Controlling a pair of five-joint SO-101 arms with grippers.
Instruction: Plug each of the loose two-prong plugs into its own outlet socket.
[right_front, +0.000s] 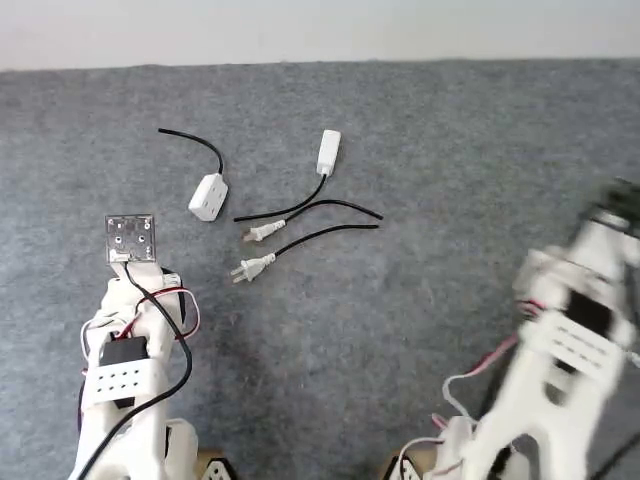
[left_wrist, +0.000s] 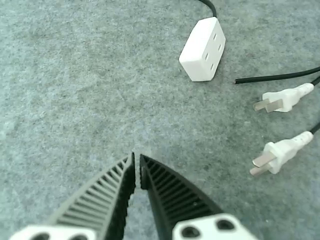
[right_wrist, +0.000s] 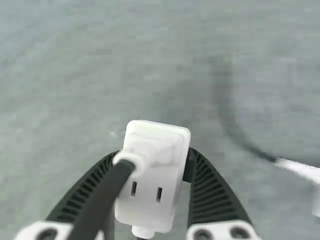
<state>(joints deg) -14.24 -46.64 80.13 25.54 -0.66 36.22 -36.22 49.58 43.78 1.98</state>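
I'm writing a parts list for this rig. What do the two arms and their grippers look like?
The left arm and right arm are white plastic with black motors and red and black cables. The left gripper and right gripper have black ribbed fingers on white bases.

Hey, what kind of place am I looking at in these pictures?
Probably a robotics test bench: a grey felt-covered table, white robot arms, and loose two-prong plugs beside short-corded outlet sockets.
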